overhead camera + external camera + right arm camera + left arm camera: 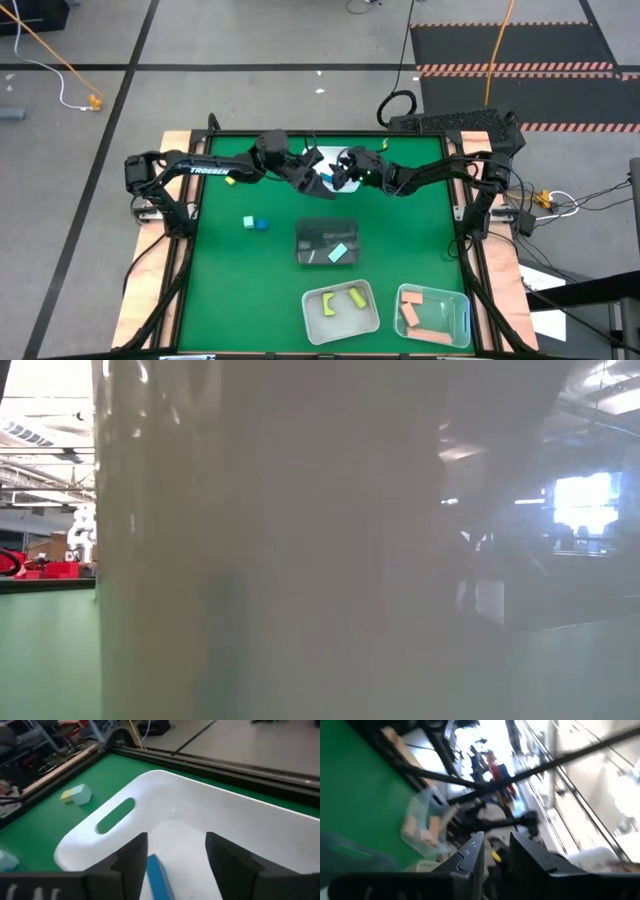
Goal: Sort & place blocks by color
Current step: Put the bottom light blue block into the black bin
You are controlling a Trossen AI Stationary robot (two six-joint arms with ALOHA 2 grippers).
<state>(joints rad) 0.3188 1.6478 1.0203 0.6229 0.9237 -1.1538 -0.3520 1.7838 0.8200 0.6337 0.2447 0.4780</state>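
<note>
Both grippers meet over a white tub point(324, 181) at the table's far middle. My right gripper point(341, 171) point(175, 855) is open and points mostly sideways over that tub point(165, 782). A blue block point(159, 877) lies in the tub between the fingers, beside one of them. My left gripper point(307, 171) point(497, 854) is tipped up beside the right one, fingers slightly apart, with a small yellow speck in the gap. A mint and a blue block point(256, 223) rest on the green mat. A yellow and mint pair point(230, 178) point(76, 794) lies near the left arm. My right gripper has the blue block point(156, 870) close to the inner side of one finger point(132, 857), and I cannot tell whether they touch. The fingers reach in from the side above the white tub.
A clear tub point(327, 242) at mid-table holds a mint block. At the near edge a white tub point(340, 310) holds yellow pieces, and a clear tub point(432, 312) point(422, 827) holds salmon ones. A pale tub wall point(300, 560) fills the low view.
</note>
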